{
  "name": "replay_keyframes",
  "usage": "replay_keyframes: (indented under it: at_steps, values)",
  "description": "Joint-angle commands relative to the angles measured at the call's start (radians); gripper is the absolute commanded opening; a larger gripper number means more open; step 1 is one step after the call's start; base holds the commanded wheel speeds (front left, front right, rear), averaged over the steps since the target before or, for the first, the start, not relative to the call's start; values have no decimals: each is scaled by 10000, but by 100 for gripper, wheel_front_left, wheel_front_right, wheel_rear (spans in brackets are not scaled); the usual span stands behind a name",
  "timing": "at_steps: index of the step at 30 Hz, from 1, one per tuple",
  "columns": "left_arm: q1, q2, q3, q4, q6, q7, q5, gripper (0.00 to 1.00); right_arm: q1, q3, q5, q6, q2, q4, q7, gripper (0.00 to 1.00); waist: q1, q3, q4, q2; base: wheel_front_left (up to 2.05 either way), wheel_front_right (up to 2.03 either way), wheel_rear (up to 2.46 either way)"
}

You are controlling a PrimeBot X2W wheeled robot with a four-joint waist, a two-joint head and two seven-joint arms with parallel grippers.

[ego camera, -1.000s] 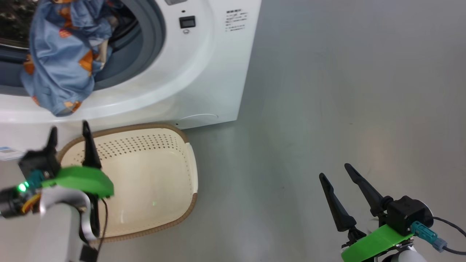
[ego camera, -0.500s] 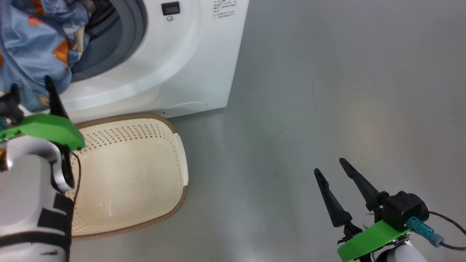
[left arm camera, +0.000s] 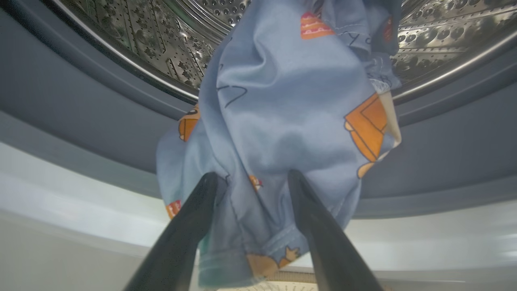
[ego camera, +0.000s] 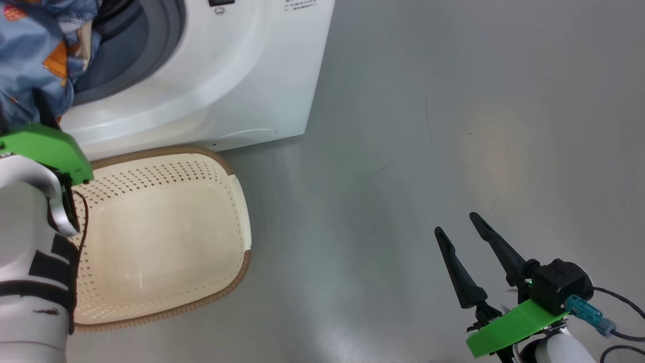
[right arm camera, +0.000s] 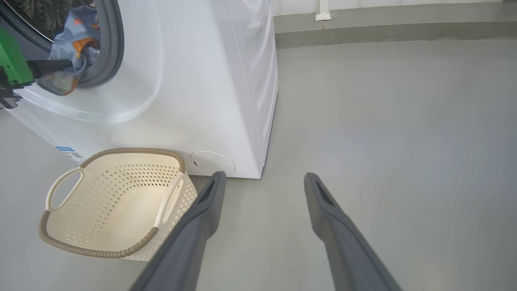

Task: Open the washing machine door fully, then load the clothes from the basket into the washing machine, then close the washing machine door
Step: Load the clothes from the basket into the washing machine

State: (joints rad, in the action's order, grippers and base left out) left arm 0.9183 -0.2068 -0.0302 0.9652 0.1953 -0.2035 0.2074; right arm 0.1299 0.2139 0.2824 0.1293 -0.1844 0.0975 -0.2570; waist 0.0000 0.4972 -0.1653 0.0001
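Since the washing machine (ego camera: 242, 65) ends at its front corner just past the basket, the open room I have is the grey floor (ego camera: 453, 101) on my right. In the right wrist view that floor runs to the low wall base (right arm camera: 383, 28). The right gripper (ego camera: 456, 223) hangs over it, fingers spread, nothing between them.

The basket (ego camera: 241, 282) sits on the floor under the door opening, its brown rim close to the white front; I cannot tell if they touch. I see its bare smooth bottom.

The clothes (left arm camera: 282, 121) spill out of the steel drum (left arm camera: 161, 44) over the grey door seal (left arm camera: 72, 101) and hang past the white lip. The left gripper (left arm camera: 251, 178) is up at that hanging fold, jaws wide apart, with the blue cloth loose between the fingertips, not pinched.
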Motion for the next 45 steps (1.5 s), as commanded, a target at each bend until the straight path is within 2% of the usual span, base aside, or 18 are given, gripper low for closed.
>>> replay_keyframes:
  at_steps: [1, 3, 4, 12, 20, 26, 38, 40, 45]
  values:
    - [263, -493, 121, -5, 75, -31, -58, 60, -15, 224, 13, 14, -69, -205, -48, 100, 0, 11, -17, -1, 0, 0, 0]
    - [440, -504, 46, 290, 63, 41, -83, 17, -17, 217, 16, 14, -61, -204, -48, 100, 0, 20, -31, -1, 0, 0, 0]
    - [521, -513, 5, 437, 56, 79, -101, 0, -19, 216, 17, 14, -58, -204, -48, 100, 0, 24, -42, -1, 0, 0, 0]
    - [1221, -516, -106, 1192, -69, -92, -21, 0, -45, 140, 22, 14, -64, -219, -48, 100, 0, 83, -96, -1, 0, 0, 0]
    - [1982, -231, 166, 693, 136, -562, 270, 0, -27, 241, 30, 14, -2, -204, -48, 100, 0, 102, -172, -1, 0, 0, 0]
    - [2318, -369, 374, 204, 47, -578, 317, 0, 1, 368, 53, 14, -6, -198, -48, 100, 0, 323, -477, -1, 0, 0, 0]
    - [3615, -820, 387, 400, 55, -581, 42, 0, -319, 259, 22, 14, 58, -252, -48, 100, 0, 821, -1060, -1, 0, 0, 0]
    - [3828, -933, 418, 335, -105, -581, 46, 0, -426, 208, -2, 14, 24, -312, -48, 100, 0, 954, -1131, -1, 0, 0, 0]
    - [4268, -1122, 651, 180, -14, -581, 52, 0, -665, 49, -56, 14, -67, -550, -48, 100, 0, 1298, -1258, -1, 0, 0, 0]
